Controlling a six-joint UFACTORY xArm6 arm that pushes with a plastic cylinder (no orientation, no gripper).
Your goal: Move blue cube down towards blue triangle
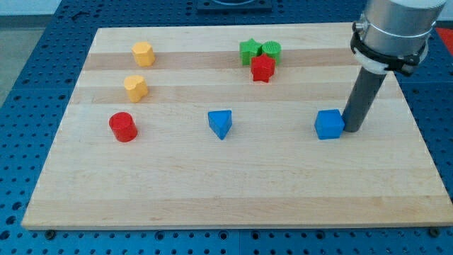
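Note:
The blue cube (329,125) sits on the wooden board at the view's right, about mid-height. The blue triangle (221,124) lies to its left near the board's middle, at about the same height. My tip (352,129) rests on the board right next to the blue cube's right side, touching or nearly touching it. The dark rod rises from there to the arm's grey body at the view's top right.
A green star (249,50), a green cylinder (271,50) and a red star (262,69) cluster at the top middle. Two yellow blocks (143,54) (135,88) and a red cylinder (123,127) stand at the left. The board (233,191) rests on a blue pegboard table.

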